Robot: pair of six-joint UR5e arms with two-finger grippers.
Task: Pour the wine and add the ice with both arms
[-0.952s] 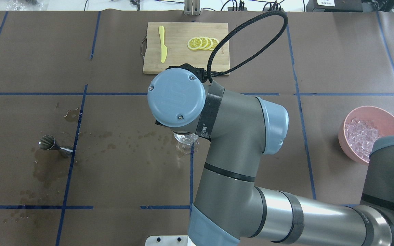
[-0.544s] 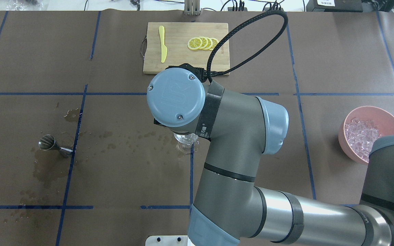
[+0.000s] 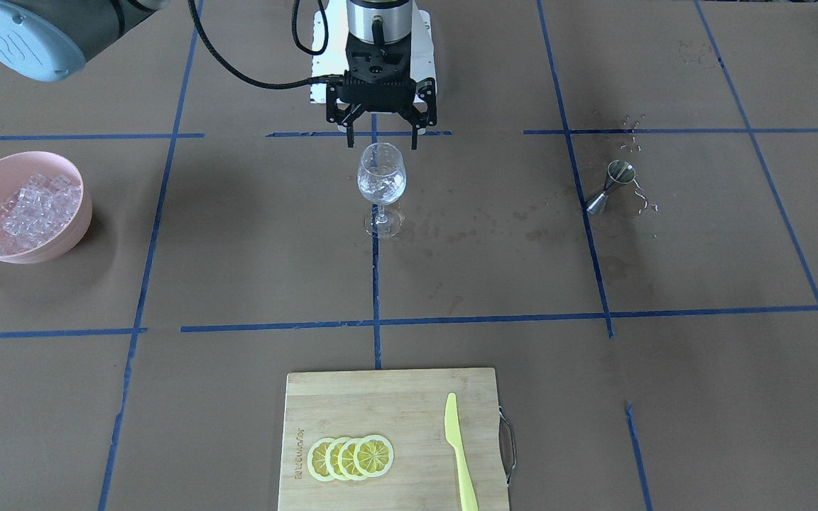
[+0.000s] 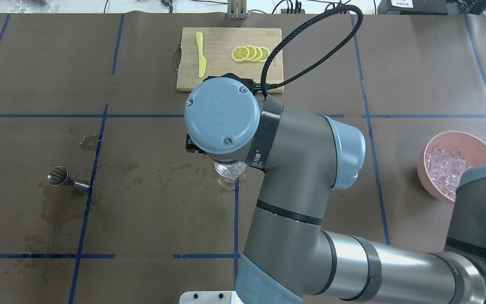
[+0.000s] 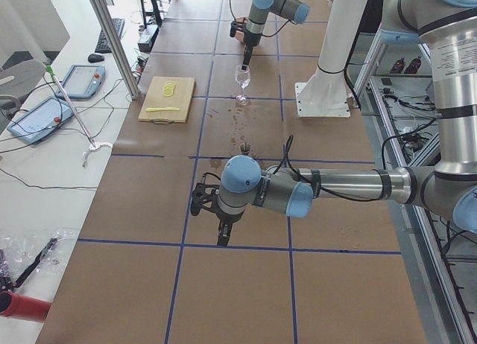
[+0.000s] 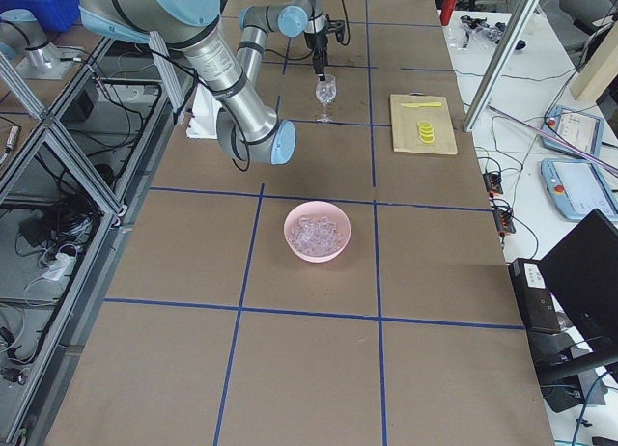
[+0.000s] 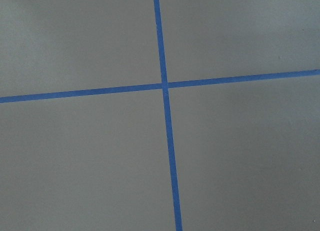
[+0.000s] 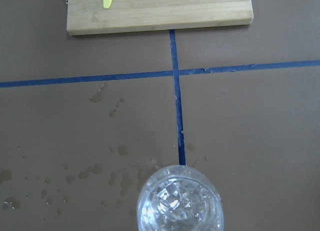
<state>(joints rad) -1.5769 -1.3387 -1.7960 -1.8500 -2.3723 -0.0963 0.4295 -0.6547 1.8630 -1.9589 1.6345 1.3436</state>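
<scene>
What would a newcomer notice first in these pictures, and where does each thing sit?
The eye lands on the clear stemmed glass, standing at the table's centre with ice cubes inside, and on the right tool hanging open just above its rim. Next come the pink bowl with its heap of ice towards the robot's right end of the table, and the wet splashes around the metal jigger lying on its side to the robot's left.

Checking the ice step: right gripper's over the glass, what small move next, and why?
Probably lift the right gripper straight up: it hangs open just above the wine glass, which already holds ice, so the drop looks done.
</scene>
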